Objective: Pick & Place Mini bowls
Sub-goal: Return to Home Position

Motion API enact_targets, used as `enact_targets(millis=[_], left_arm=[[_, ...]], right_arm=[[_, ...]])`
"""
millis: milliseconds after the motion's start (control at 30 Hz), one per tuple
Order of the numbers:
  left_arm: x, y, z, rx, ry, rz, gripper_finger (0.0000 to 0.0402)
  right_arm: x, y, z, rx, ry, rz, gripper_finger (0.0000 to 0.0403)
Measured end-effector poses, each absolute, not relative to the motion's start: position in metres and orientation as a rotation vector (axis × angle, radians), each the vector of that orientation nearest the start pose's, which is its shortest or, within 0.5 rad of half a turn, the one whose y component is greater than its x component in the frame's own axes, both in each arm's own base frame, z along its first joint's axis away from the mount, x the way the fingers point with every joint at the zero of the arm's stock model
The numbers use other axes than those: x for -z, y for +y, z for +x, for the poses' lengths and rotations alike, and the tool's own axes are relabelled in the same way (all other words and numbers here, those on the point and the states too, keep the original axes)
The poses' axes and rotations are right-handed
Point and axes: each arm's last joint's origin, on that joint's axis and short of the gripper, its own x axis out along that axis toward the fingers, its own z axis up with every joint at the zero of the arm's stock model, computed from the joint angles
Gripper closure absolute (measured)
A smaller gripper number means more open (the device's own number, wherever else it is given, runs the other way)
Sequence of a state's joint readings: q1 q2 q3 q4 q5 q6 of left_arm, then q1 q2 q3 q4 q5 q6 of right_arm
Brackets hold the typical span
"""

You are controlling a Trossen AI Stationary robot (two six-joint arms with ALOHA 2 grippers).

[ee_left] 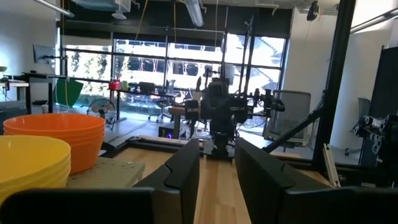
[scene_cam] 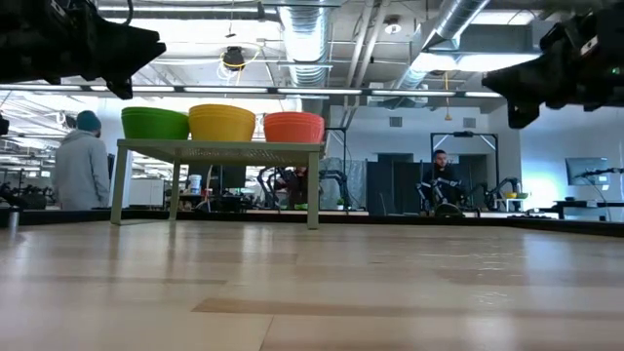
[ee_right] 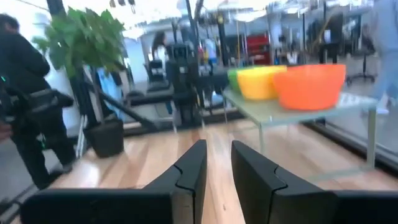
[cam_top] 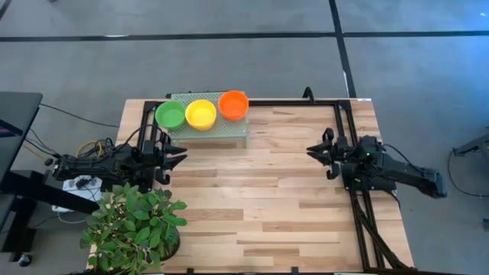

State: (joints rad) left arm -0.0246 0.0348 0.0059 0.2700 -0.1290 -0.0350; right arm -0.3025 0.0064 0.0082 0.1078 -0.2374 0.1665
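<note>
Grey floor [cam_top: 229, 65], crossed by dark lines, is seen around the pale wood tabletop [cam_top: 267, 198]. A potted plant [cam_top: 134, 225] is noted at its corner. Beyond, exposed ceiling ducts [scene_cam: 304, 29], large windows [ee_left: 149, 68], a standing person [scene_cam: 83, 161] and a seated person [scene_cam: 441, 175] are recorded.

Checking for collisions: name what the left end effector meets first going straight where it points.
Likely the right end effector, directly opposite across the table; the mini bowls sit off that line.

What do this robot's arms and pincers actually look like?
Both the left arm and right arm are matte black and jointed, built of blocky segments. The left pincer and right pincer each end in two flat, wedge-shaped black fingers. A bundle of black cables trails from the right arm; no markings show.
</note>
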Motion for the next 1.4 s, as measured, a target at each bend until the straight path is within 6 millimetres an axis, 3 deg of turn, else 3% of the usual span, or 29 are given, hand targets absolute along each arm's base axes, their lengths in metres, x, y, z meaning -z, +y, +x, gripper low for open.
enact_targets(millis=[367, 1400], left_arm=[[-0.1866, 0.0013, 0.0988, -0.101, -0.216, -0.044, 0.0298], [-0.1856, 0.0013, 0.0998, -0.101, -0.204, -0.043, 0.0298]], right_arm=[[-0.1666, -0.0266, 0.0944, 0.239, -0.037, 0.205, 0.0333], [-0.1663, -0.0264, 0.0946, 0.234, -0.036, 0.201, 0.0333]])
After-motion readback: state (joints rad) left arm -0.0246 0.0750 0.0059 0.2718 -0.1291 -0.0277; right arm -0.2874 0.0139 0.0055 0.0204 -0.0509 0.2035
